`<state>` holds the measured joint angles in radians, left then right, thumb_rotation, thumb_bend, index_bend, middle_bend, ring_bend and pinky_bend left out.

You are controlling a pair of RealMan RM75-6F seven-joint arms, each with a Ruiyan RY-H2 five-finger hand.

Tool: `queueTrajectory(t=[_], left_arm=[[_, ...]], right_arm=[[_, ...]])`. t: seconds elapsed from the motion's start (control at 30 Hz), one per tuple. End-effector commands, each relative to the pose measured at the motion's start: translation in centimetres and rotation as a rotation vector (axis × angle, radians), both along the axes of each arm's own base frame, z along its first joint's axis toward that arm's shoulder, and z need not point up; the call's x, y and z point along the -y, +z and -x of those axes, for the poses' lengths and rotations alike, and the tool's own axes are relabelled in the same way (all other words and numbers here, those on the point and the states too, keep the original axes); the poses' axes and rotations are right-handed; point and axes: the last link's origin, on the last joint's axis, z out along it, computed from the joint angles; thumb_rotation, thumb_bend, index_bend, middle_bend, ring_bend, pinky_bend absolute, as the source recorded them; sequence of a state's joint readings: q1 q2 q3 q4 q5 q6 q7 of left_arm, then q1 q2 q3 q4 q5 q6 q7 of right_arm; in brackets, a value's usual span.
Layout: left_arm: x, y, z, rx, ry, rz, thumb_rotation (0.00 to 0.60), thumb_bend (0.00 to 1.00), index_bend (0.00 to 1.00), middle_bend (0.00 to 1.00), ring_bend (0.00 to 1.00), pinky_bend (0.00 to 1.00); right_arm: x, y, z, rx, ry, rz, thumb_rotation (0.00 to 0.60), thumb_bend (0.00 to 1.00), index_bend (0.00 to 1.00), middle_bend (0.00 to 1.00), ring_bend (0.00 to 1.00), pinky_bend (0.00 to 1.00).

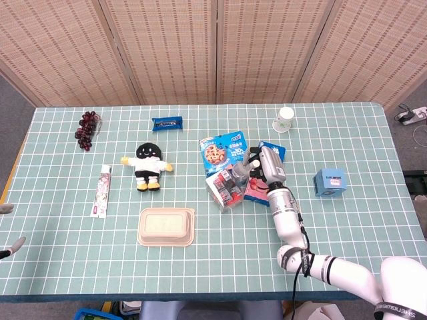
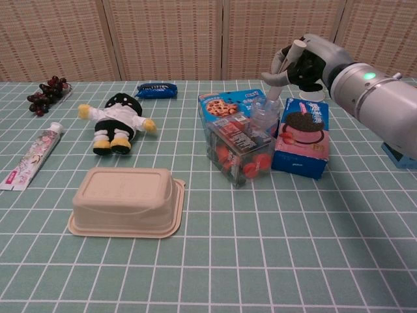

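Observation:
My right hand (image 1: pixel 259 163) (image 2: pixel 305 60) hangs over a cluster of goods in the middle of the table, its fingers curled and angled down to the left. A white stick in its grip reaches to the top of a small clear bottle (image 1: pixel 240 175) (image 2: pixel 262 121). Whether the hand grips the bottle cannot be made out. The bottle stands between a clear box of red fruit (image 1: pixel 225 189) (image 2: pixel 238 154) and a pink cookie box (image 1: pixel 259 191) (image 2: pixel 301 140). Only the fingertips of my left hand (image 1: pixel 9 227) show at the left edge of the head view, spread apart off the table with nothing between them.
A blue cookie packet (image 1: pixel 223 149) lies behind the cluster, with a paper cup (image 1: pixel 283 120) beyond it and a small blue box (image 1: pixel 330 181) to the right. A beige lidded container (image 1: pixel 166 227), plush doll (image 1: pixel 147 166), toothpaste tube (image 1: pixel 101 190), grapes (image 1: pixel 86 129) and blue snack pack (image 1: pixel 167 123) lie to the left.

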<state>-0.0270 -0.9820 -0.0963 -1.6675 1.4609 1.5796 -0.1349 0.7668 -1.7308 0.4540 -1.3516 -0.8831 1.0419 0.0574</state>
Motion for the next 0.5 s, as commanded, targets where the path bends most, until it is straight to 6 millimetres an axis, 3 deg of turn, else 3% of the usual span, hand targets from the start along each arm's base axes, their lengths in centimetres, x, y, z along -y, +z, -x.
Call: queueTrajectory(t=[0.03, 0.2, 0.5], left_arm=[[0.05, 0.05, -0.02, 0.000, 0.000, -0.002, 0.600, 0.14, 0.36, 0.35, 0.30, 0.45], [0.09, 0.08, -0.01, 0.000, 0.000, -0.002, 0.600, 0.14, 0.36, 0.35, 0.30, 0.45], [0.13, 0.06, -0.06, -0.002, -0.002, -0.001, 0.600, 0.14, 0.36, 0.35, 0.30, 0.45]], right_arm=[[0.01, -0.07, 0.02, -0.001, -0.002, -0.001, 0.600, 0.41, 0.61, 1.00, 1.00, 1.00], [0.00, -0.17, 0.08, -0.006, -0.001, -0.004, 0.600, 0.29, 0.48, 1.00, 1.00, 1.00], [0.00, -0.06, 0.18, -0.026, -0.009, -0.001, 0.600, 0.19, 0.33, 1.00, 1.00, 1.00]])
